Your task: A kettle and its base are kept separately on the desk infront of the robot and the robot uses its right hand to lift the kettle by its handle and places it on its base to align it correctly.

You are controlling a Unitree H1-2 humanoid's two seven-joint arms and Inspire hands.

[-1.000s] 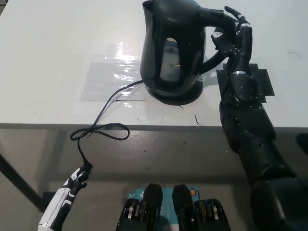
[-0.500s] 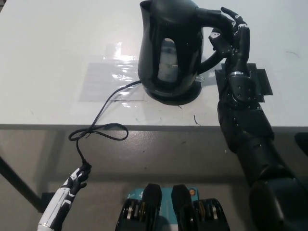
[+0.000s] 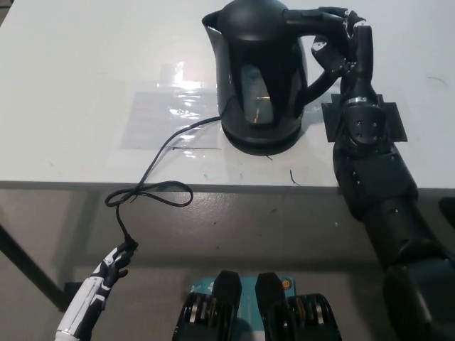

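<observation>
Seating step under way, by the look of it: black kettle standing upright on the white desk, its foot over the round base, whose dark rim just shows beneath at the front. Black right hand wrapped around the kettle handle at the top right, fingers curled over the upper bar, gripping it. Whether the kettle is fully down and locked on the base or a shade proud of it, impossible to tell from this steep angle. Long axis of the kettle vertical, body rising toward the camera; spout aimed to picture left, handle to picture right, water window facing the near desk edge. Power cord running from the base's left side across a glossy clear sheet, over the desk edge and down in a loop. Black tape patch lying under the right wrist. White left hand resting low at lower left, below the desk and near the cord's hanging end, holding nothing as far as can be made out, fingers loosely curled. Next move, as a judgement: settle the kettle square on the base, perhaps a small twist to centre it, then loosen the grip and draw clear of the handle without tipping.
</observation>
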